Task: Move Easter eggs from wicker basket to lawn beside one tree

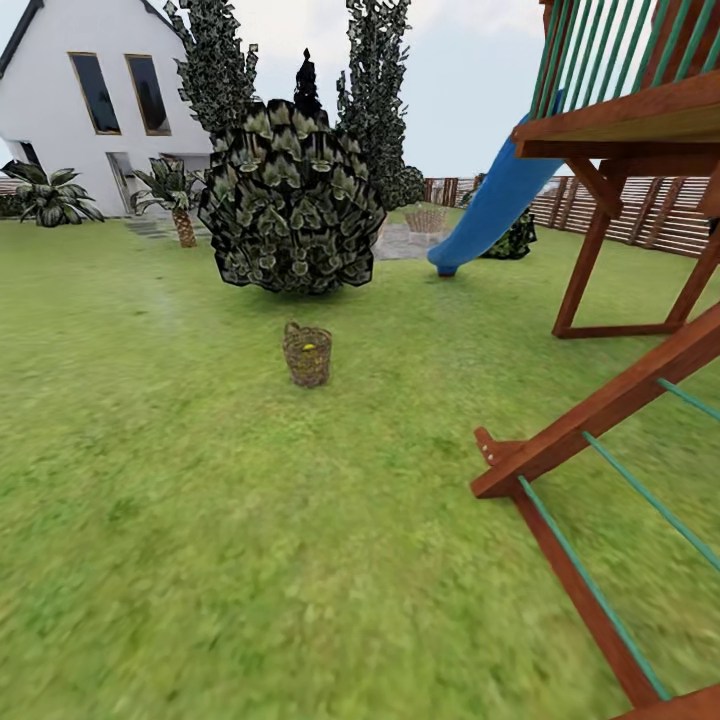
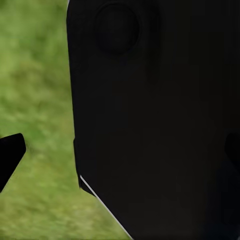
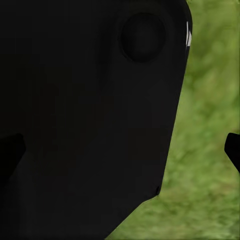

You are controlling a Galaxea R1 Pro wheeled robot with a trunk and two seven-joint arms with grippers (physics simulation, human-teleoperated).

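The lawn lies open and bare on the way to the basket, which stands alone on the grass with free room all round it. Just behind it a dark round bush blocks the far side. To the right, a wooden play frame with green rungs slants low across the grass, and a blue slide comes down beyond it, well apart from the basket. In both wrist views a black body stands right beside the fingers, with only grass past them.
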